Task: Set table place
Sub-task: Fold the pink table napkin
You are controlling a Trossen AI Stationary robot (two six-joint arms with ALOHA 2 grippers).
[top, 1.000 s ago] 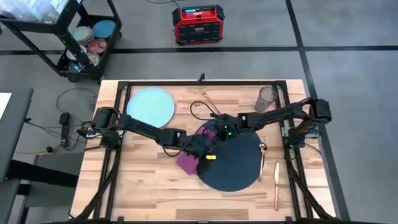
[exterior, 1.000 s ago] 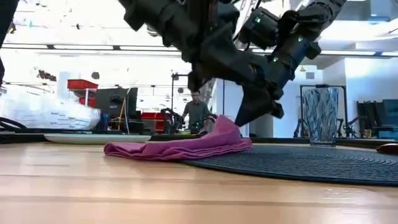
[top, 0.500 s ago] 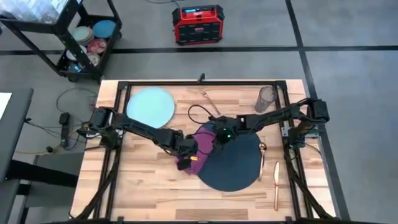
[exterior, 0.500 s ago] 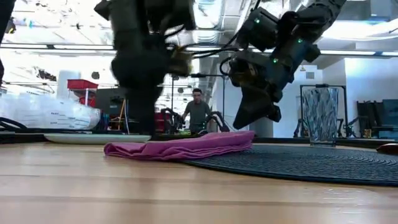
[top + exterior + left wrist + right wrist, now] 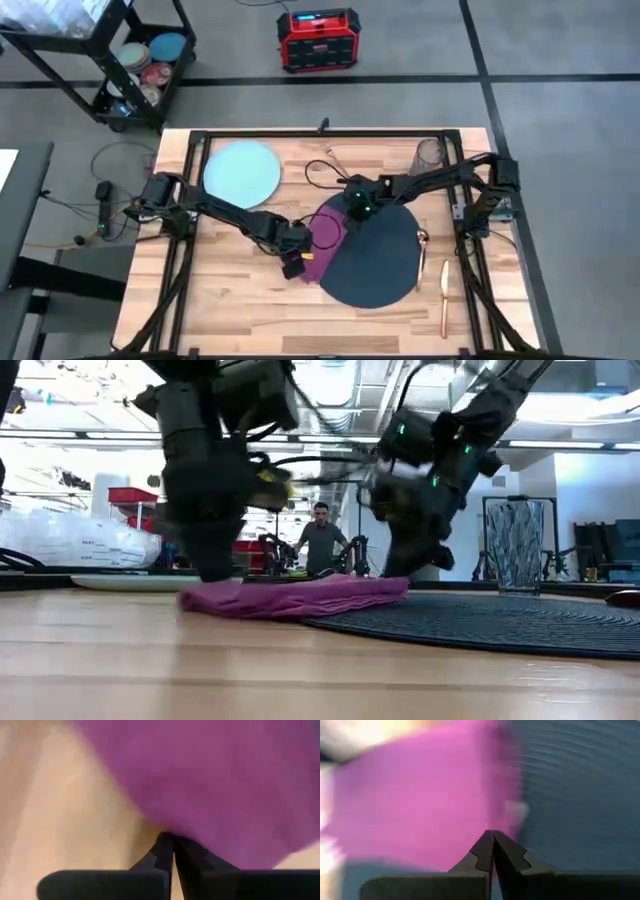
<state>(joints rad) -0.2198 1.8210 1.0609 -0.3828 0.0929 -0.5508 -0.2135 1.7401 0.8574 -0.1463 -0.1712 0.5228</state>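
Bench (image 5: 230, 300): light-wood plank top in a black frame; carries all 6 pieces of the setting and both arms.
Mat (image 5: 385, 265): dark, round, right of centre; bare apart from the napkin's edge.
Plate (image 5: 241, 170): pale blue, round, at the far left corner, well apart from the mat; not yet placed.
Napkin (image 5: 322, 245): magenta cloth, lying flat, half on the wood and overlapping the mat's left rim; its long axis runs roughly from the far side toward the near side, slanting left.
Left gripper (image 5: 291, 248): at the napkin's left, near corner, low over the wood; jaws clenched together, their tips at the cloth's edge in the left wrist view, though a pinch on the cloth is not certain.
Right gripper (image 5: 357, 203): at the napkin's far, right end, above the mat's rim; jaws clenched, tips on or just over the cloth, grasp not clear.
Key relation: the napkin lies between the 2 grippers, one at each end of its long axis; the left gripper is on the side away from the mat, so a pull clear of the mat would likely fall to it.
Tumbler (image 5: 428, 157): smoky glass, upright, far right.
Cutlery (image 5: 444, 285): copper pieces right of the mat, 1 more (image 5: 336, 161) at the far edge.
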